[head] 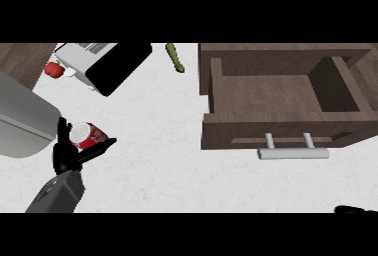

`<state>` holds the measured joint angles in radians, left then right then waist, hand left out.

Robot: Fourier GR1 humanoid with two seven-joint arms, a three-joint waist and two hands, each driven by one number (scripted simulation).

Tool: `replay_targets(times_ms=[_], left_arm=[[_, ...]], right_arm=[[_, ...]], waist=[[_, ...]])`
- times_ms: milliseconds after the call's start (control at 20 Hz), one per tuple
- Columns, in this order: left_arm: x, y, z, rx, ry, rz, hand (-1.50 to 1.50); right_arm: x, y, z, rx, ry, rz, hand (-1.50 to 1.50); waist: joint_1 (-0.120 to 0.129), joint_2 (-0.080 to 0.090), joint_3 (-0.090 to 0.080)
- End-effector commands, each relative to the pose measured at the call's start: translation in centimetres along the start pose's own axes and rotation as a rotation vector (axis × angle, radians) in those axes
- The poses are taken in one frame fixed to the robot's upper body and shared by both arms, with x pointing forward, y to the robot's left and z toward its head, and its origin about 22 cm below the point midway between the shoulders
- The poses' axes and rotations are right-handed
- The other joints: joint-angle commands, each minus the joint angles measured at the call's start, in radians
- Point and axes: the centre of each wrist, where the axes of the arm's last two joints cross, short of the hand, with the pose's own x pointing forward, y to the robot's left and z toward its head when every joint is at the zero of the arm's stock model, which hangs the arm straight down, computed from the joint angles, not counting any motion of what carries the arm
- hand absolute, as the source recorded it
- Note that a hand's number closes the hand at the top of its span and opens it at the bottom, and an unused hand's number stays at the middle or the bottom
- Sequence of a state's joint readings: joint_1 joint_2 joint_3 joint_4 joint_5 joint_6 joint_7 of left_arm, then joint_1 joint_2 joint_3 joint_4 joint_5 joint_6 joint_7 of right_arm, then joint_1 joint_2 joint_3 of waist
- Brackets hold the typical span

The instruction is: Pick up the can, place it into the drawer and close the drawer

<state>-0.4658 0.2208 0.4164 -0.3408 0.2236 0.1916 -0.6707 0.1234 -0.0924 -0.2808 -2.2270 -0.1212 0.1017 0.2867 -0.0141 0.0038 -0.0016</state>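
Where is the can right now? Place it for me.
In the head view the can is at the left, on the white counter, with the left hand around it, below the toaster and well left of the open drawer.

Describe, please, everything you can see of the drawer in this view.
The drawer is a dark brown, wood-look box, pulled open at the upper right of the white counter. Its inside shows bare, with plain walls and a flat floor. On its front panel sits a pale bar handle on two short posts. No hand touches it: the left hand is far off at the left, curled round the red can.
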Motion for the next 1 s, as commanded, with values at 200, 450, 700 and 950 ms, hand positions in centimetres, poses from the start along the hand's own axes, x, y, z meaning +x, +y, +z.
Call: replay_targets(times_ms=[200, 450, 700, 950], left_arm=[[1.6, -0.3, -1.9, -0.105, -0.028, 0.076, 1.5], [1.9, 0.3, -2.3, -0.122, -0.049, 0.103, 1.5], [1.9, -5.1, -1.2, -0.221, -0.091, 0.114, 1.5], [2.7, -10.9, 0.1, -0.513, -0.075, 0.106, 1.5]], right_arm=[[1.2, 0.3, -1.6, 0.002, -0.026, 0.002, -1.5], [0.7, -0.6, -0.6, -0.01, -0.028, 0.023, -1.5], [-0.2, -0.4, 0.3, -0.009, -0.032, 0.028, -1.5], [-0.1, 0.0, -0.2, -0.025, -0.021, 0.021, -1.5]], waist=[[-0.008, 0.006, -0.001], [-0.011, 0.005, -0.001], [-0.007, 0.002, 0.0], [-0.009, 0.0, 0.001]])
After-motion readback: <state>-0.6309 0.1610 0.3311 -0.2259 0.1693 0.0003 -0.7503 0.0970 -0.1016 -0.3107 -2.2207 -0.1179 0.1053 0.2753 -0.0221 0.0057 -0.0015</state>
